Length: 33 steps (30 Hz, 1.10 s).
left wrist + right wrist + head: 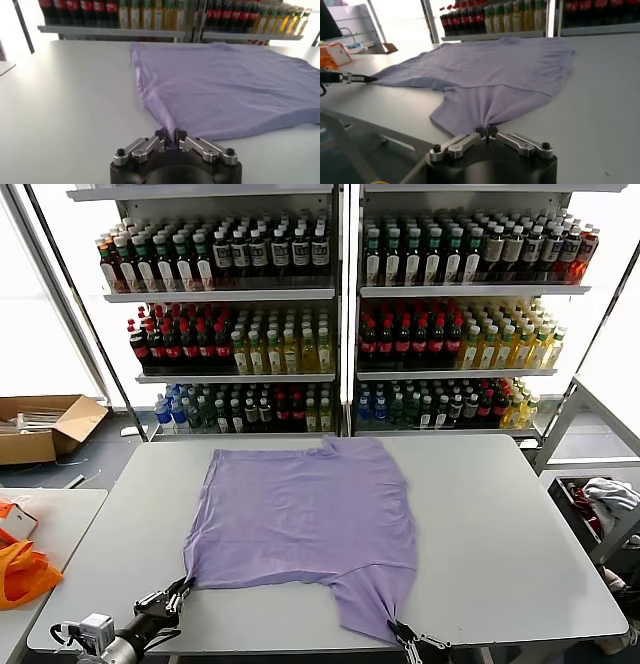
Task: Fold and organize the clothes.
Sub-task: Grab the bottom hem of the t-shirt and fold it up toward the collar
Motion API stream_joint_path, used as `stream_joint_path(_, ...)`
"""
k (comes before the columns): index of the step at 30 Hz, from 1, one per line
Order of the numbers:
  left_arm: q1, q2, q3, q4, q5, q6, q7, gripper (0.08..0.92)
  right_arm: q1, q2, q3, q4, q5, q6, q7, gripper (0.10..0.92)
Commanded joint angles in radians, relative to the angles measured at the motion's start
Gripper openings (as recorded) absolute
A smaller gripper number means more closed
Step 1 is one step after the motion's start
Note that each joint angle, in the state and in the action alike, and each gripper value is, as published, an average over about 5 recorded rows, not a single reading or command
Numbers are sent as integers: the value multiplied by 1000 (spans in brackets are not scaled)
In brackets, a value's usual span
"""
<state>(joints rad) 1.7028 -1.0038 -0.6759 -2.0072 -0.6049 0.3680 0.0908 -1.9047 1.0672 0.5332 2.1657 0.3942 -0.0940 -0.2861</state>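
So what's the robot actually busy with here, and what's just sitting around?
In use:
- lavender T-shirt, spread flat on the grey table
- left gripper, nearly shut on the shirt's near left corner
- right gripper, shut on its near right corner

Just lying about:
- shelves of drink bottles
- cardboard box
- orange fabric
- bin of pale clothes

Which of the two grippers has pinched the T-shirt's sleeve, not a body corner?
The right gripper: it is shut on the T-shirt at the protruding sleeve; the left gripper grips a corner.

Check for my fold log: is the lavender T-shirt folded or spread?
Spread: the lavender T-shirt lies one layer flat on the table, near corners pinched.
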Motion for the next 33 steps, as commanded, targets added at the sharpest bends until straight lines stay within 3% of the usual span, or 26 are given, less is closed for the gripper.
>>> stream_joint_path(1,85,-16,-30,-98,4,-3,-5,212,-96,-17,67,47,20,61,-48,109)
stream_joint_path(9,223,-44,-81,-215,71,20,-9,206,-212,-13,128,111,25,110,-57,109)
stream_joint_path(20,67,-35,-112,-231,10,88,-17,98,-31,30,118,95,129,118,-8,109)
stream_joint_path(33,27,-25,-81,-193,6,33,-7,84,18,26,107,57,133,119,-8,109)
